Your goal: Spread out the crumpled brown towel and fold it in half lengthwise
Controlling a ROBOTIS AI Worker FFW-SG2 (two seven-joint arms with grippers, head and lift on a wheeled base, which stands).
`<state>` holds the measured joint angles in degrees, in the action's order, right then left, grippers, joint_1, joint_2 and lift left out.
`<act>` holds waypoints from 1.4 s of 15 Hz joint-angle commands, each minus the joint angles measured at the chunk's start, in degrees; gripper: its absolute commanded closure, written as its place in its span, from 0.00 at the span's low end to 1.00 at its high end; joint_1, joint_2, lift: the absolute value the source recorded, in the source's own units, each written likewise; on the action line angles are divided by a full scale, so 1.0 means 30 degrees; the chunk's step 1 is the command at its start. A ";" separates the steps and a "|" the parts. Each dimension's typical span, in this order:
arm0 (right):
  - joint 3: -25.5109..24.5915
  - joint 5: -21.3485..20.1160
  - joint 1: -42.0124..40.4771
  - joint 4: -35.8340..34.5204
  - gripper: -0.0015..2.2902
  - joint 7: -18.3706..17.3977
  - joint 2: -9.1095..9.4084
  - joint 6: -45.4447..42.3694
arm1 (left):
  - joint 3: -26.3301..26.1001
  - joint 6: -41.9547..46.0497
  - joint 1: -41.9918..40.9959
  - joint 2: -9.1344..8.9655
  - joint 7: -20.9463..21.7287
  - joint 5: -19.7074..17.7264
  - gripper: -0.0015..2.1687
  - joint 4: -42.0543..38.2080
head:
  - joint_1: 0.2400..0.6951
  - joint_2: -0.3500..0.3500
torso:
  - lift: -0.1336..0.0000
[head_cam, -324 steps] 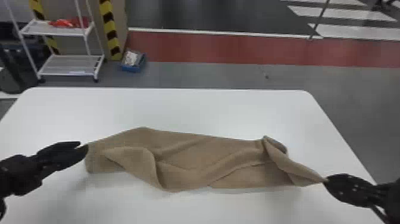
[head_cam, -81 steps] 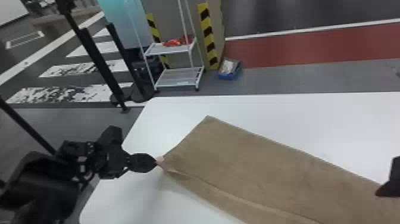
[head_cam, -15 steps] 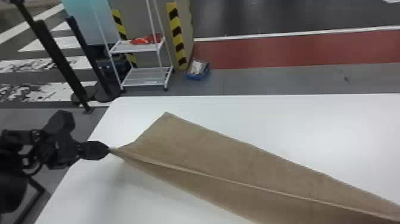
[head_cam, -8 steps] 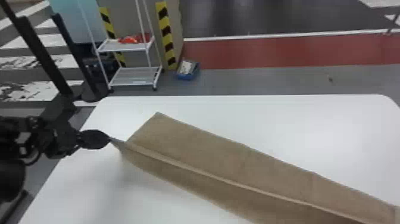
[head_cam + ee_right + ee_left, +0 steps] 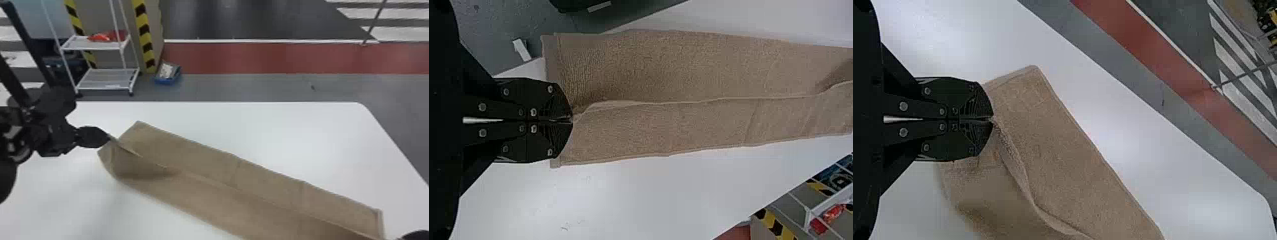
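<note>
Head view: left gripper (image 5: 109,138) pinches the brown towel (image 5: 271,185); a blue bin (image 5: 166,82) holds pale, perhaps plastic, stuff.

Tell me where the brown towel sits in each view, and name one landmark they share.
Head view: the brown towel slants from left of centre to the lower right.
Left wrist view: the towel extends from the left pincer.
Right wrist view: the towel stretches away from the right pincer.
Shared landmark: the red floor strip beyond the table.
</note>
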<state>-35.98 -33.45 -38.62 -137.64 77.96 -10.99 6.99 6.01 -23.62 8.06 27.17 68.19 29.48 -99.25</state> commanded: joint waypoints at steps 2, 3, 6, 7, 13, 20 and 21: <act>-0.0693 0.0164 0.0159 0.1027 0.63 0.0122 0.0002 -0.0293 | -0.0715 -0.0024 0.1415 -0.0092 -0.0231 0.0282 0.92 0.1150 | 1.00 0.45 | 0.07; -0.0986 0.0486 0.0393 0.1290 0.63 0.0122 0.0002 -0.0293 | -0.1066 -0.0024 0.1826 -0.0122 -0.0231 0.0370 0.92 0.1501 | 1.00 0.44 | 0.07; -0.1396 0.1131 0.1214 0.1583 0.63 0.0122 -0.0027 -0.0058 | -0.1681 -0.0024 0.2763 -0.0298 -0.0465 0.0546 0.92 0.2380 | 1.00 0.40 | 0.07; -0.1455 0.1131 0.1624 0.1818 0.63 0.0122 -0.0144 0.0059 | -0.1857 -0.0024 0.3056 -0.0327 -0.0465 0.0604 0.92 0.2702 | 1.00 0.39 | 0.07; -0.1337 0.0984 0.2854 0.2814 0.63 0.0122 -0.0877 0.0997 | -0.2970 -0.0024 0.4199 -0.0356 -0.0524 0.1161 0.92 0.4372 | 1.00 0.35 | 0.07; -0.1572 0.1072 0.3587 0.4249 0.63 0.0122 -0.1609 0.1055 | -0.4640 0.0094 0.6308 -0.1206 -0.1081 0.1747 0.92 0.7009 | 1.00 0.29 | 0.07; -0.1630 0.1072 0.3704 0.4425 0.63 0.0122 -0.1726 0.1055 | -0.4728 0.0094 0.6308 -0.1264 -0.1169 0.1747 0.92 0.7038 | 1.00 0.27 | 0.07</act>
<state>-40.71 -30.23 -27.90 -124.99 77.96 -15.74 10.15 -7.86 -23.41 26.77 23.78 64.81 34.69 -78.60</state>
